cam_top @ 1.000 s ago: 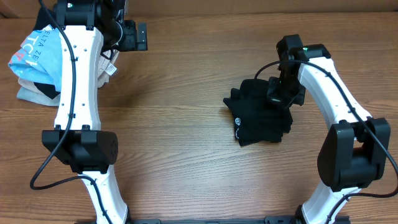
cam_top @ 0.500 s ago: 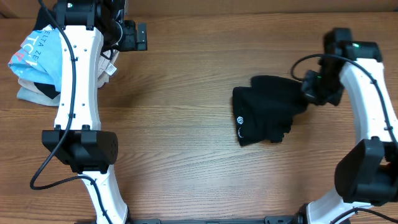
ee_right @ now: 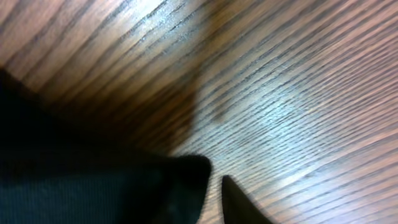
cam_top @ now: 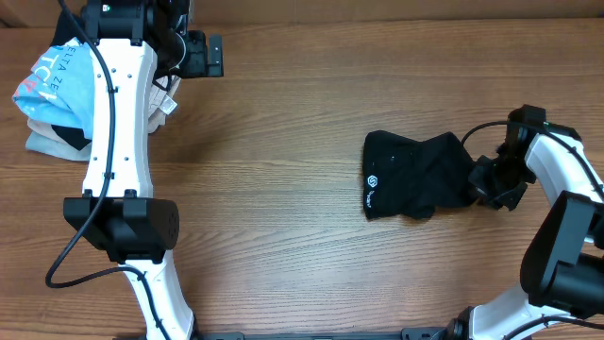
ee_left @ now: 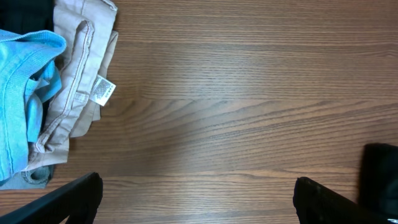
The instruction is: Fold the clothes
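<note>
Dragged rightward since a second ago, the black shirt (cam_top: 420,184) lies bunched on the wooden table's (cam_top: 283,217) right half. Far left, a light blue tee (cam_top: 57,76) and beige garments (ee_left: 74,93) lie piled. The left gripper (cam_top: 203,55) hovers just beside them, fingers spread wide. The right gripper (cam_top: 478,179) meets the shirt's right edge, but I cannot tell whether its fingers pinch the cloth.

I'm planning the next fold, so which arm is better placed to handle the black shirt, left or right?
Right, probably. The right tool sits at the black shirt's right edge; the left tool hangs open far off, beside the pile of other clothes.
</note>
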Robot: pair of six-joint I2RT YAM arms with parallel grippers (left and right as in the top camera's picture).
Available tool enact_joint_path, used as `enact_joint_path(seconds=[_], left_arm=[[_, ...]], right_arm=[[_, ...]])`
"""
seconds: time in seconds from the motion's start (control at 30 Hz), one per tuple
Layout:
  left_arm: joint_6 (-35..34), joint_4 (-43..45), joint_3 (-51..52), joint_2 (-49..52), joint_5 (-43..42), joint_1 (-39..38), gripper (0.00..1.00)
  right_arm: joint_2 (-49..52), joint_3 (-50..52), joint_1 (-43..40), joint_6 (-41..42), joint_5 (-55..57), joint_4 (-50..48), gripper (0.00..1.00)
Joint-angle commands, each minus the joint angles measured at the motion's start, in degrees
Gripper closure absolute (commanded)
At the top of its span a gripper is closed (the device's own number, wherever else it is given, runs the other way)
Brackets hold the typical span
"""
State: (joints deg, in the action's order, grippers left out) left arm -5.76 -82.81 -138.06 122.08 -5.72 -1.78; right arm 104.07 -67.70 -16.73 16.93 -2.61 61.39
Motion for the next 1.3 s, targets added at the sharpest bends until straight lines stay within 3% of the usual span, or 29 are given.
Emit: enact_joint_path(seconds=[0.0,0.13,0.3,0.4,0.5,0.6,0.77,1.1,1.27], left_arm=[[1.05,-0.2,-0.44,-0.68,-0.15,-0.13,0.0],[1.09,-1.2,-0.44,-0.66,-2.75,-0.13,0.0],[1.07,-2.49,-0.33,-0.59,-2.89,-0.24,0.0],[1.07,-2.67,0.04,-0.59,-2.89,-0.52,0.0],[1.09,-2.64,0.13,-0.48,-2.86,-1.01,0.0],[1.07,-2.56,0.13,-0.48,-2.78,-1.36,0.0],[1.07,-2.78,0.13,-0.46,-2.71,-1.36,0.0],[1.09,-3.1,0.22,-0.46,-2.67,-1.62,0.0],[1.05,-2.97,0.24,-0.46,-1.81,-1.66,0.0]], right_arm=[[-1.11,-2.67,-1.03,-0.07,-2.58,1.81,0.61],[-2.05,-9.49,-1.01,-4.52,-8.57,6.97,0.44],[-5.44,-16.11,1.07,-11.21,-16.37,11.34,0.39],[-8.0,-16.28,4.33,-11.21,-16.59,10.99,0.45],[-8.33,-16.24,9.05,-11.19,-16.57,10.75,0.59],[-8.26,-14.34,15.37,-10.49,-14.86,6.36,0.95],[-7.15,-8.81,20.79,-4.15,-3.37,-1.01,0.96],[-0.98,5.55,20.02,-0.31,-0.48,-15.28,0.96],[1.99,8.48,21.2,-0.37,-4.7,-18.91,0.96]])
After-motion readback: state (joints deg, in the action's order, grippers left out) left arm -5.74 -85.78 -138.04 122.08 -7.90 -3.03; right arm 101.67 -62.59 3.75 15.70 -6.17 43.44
